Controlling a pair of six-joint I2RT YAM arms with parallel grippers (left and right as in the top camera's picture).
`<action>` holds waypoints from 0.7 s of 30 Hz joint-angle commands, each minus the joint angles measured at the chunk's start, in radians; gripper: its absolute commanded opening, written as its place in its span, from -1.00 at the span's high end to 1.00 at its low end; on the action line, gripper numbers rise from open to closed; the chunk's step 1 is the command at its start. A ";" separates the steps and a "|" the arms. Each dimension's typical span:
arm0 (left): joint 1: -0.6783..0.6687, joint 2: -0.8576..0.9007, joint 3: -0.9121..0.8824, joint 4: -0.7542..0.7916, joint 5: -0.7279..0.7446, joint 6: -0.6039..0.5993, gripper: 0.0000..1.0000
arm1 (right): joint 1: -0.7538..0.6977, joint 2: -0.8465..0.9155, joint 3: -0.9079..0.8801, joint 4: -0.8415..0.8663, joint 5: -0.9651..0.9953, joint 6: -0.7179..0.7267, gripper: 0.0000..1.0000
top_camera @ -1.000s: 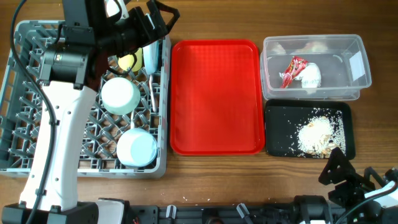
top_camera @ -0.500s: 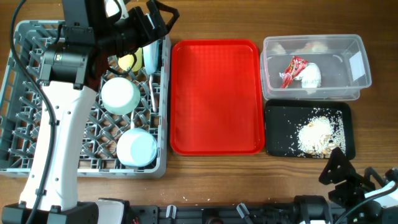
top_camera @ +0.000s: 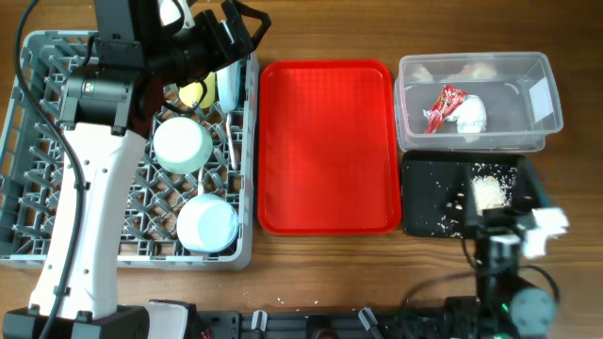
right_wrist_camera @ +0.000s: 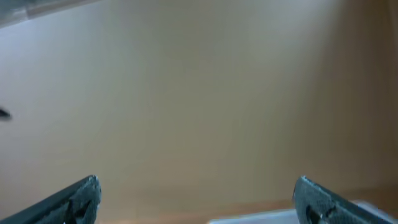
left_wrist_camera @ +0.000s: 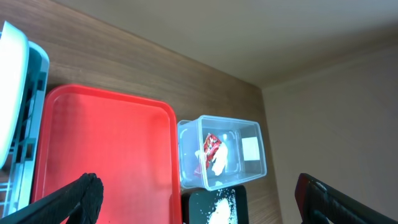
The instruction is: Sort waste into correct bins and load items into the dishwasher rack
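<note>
While your left gripper (left_wrist_camera: 199,196) hangs wide open and empty over the edge of the rack (top_camera: 28,113), your right gripper (right_wrist_camera: 196,199) gapes equally wide, holding nothing. The napkin (top_camera: 471,115) and wrapper (top_camera: 443,104) lie in the clear tub (top_camera: 407,113); crumbs (top_camera: 488,191) sit on the black tray (top_camera: 424,188). The bowl (top_camera: 182,143) and yellow cup (top_camera: 193,94) stand in the rack.

Wood tbl (top_camera: 330,28), beige wall (left_wrist_camera: 336,118).
</note>
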 commanded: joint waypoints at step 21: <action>-0.003 -0.002 0.003 0.003 -0.003 0.015 -1.00 | 0.024 -0.014 -0.133 -0.223 -0.045 -0.133 -1.00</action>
